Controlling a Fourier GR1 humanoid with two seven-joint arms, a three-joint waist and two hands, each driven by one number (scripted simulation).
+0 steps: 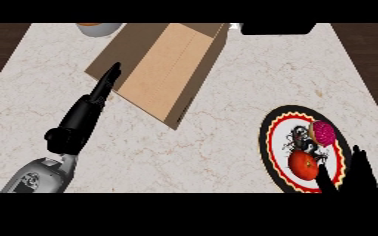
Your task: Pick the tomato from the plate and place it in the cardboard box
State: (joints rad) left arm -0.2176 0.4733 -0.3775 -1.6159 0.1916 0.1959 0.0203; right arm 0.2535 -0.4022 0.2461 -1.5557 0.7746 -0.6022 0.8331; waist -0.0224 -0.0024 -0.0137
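Fingers (pixel 109 80) of the left hand (pixel 83 114) lie straight and together at the left of the bench (pixel 221 130), tips pointing far, toward the near-left edge of the cardboard box (pixel 166 62). That hand holds nothing and is best kept there, out of the carry path. The box lies just right of it, well apart from the plate (pixel 264 142) at the near right. On the plate, the tomato (pixel 302 164) sits on the near side, with a pink item (pixel 323 132) just beyond it. The right hand (pixel 359 172) stands at the plate's near-right rim, fingers uncurled and apart, clamped on nothing. The sound way now, I judge, is to reach over the tomato from the right, curl round its middle without nudging the pink item, and lift clear of the rim before travelling left and far to the box.
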